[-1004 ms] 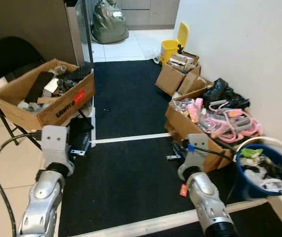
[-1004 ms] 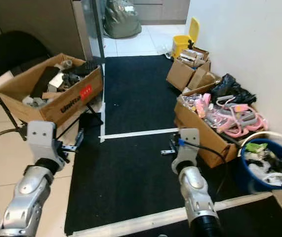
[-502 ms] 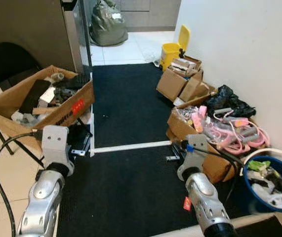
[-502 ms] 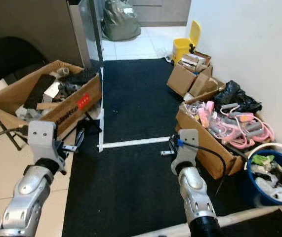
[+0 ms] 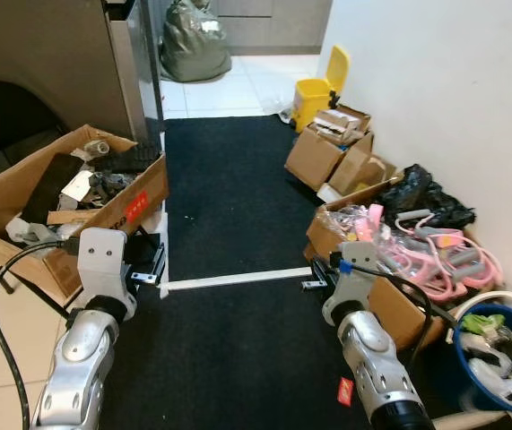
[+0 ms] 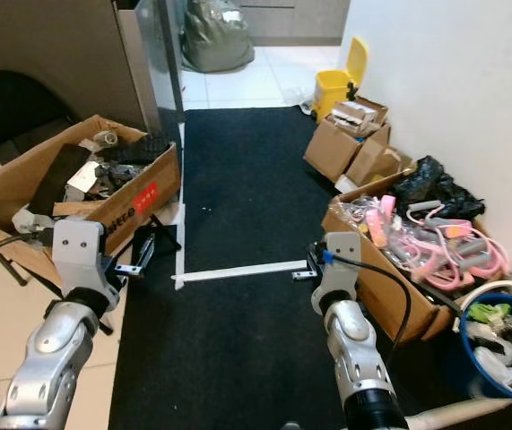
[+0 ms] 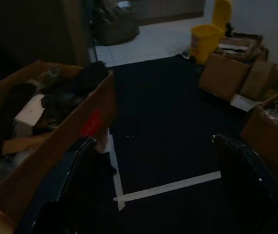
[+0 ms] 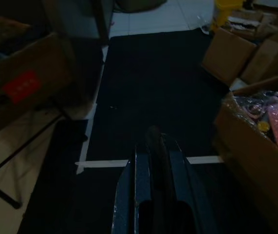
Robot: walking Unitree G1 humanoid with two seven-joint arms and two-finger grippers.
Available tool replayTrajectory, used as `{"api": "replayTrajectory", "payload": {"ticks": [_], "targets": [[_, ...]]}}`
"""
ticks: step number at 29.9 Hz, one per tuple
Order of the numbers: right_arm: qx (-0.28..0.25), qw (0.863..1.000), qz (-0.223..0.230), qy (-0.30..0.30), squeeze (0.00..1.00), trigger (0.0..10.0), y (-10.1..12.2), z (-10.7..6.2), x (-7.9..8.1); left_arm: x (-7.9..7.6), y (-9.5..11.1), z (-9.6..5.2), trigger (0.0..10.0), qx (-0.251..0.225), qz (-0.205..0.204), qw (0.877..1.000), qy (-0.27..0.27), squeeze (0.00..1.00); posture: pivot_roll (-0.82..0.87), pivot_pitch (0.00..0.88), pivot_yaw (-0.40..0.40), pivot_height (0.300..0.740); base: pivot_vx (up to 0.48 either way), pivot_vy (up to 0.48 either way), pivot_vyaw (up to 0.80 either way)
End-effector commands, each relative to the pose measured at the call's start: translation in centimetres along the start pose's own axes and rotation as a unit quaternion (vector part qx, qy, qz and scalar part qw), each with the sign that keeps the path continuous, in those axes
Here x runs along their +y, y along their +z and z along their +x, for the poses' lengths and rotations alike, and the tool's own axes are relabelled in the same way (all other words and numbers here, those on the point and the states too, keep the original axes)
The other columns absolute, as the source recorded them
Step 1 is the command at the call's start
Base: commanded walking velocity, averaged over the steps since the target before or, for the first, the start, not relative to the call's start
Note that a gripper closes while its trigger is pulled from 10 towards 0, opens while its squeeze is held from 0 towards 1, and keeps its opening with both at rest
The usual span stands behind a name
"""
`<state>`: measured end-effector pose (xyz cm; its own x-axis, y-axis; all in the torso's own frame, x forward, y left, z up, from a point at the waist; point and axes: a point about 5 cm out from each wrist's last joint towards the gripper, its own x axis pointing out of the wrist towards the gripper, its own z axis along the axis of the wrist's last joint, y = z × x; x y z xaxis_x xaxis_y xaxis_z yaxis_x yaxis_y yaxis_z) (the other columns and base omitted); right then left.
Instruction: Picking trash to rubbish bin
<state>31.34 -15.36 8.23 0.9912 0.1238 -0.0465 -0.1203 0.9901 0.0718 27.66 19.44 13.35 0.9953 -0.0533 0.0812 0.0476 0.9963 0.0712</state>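
Black carpet (image 5: 229, 197) ahead; I'm scouting for trash, left gripper (image 7: 148, 180) spread, right gripper (image 8: 153, 146) pressed together, yellow pedal bin (image 5: 314, 88) next.

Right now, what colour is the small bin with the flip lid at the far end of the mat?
Yellow; the small bin shows best in the right eye view.

The camera has moved forward along the black mat (image 5: 229, 206), so the blue bin (image 5: 498, 358) has slid toward the view's lower right corner.
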Motion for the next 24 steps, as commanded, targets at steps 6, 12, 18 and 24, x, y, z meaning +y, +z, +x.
{"api": "replayTrajectory", "payload": {"ticks": [6,12,18,24], "targets": [[0.006,1.0,-0.012,-0.004,0.0,10.0,-0.29,-0.21,-0.36,-0.19,-0.04,-0.12,10.0,0.0,0.004,1.0,-0.004,0.0,0.01,0.121,-0.029,0.74,0.377,0.0,0.0],[0.004,1.0,-0.029,-0.001,0.0,10.0,-0.19,-0.16,-0.34,-0.21,-0.02,-0.12,10.0,0.0,0.005,1.0,-0.004,0.0,0.01,0.126,-0.033,0.74,0.381,0.0,0.0],[0.004,0.999,-0.04,0.003,0.0,10.0,-0.12,-0.05,-0.21,-0.2,-0.01,-0.13,10.0,0.0,0.005,1.0,-0.004,0.0,0.01,0.128,-0.033,0.74,0.379,0.0,0.0],[0.004,0.999,-0.045,0.004,0.0,10.0,-0.11,0.0,-0.15,-0.22,-0.04,-0.14,10.0,0.001,0.006,1.0,-0.005,0.0,0.01,0.128,-0.033,0.74,0.376,0.0,0.29]]}}
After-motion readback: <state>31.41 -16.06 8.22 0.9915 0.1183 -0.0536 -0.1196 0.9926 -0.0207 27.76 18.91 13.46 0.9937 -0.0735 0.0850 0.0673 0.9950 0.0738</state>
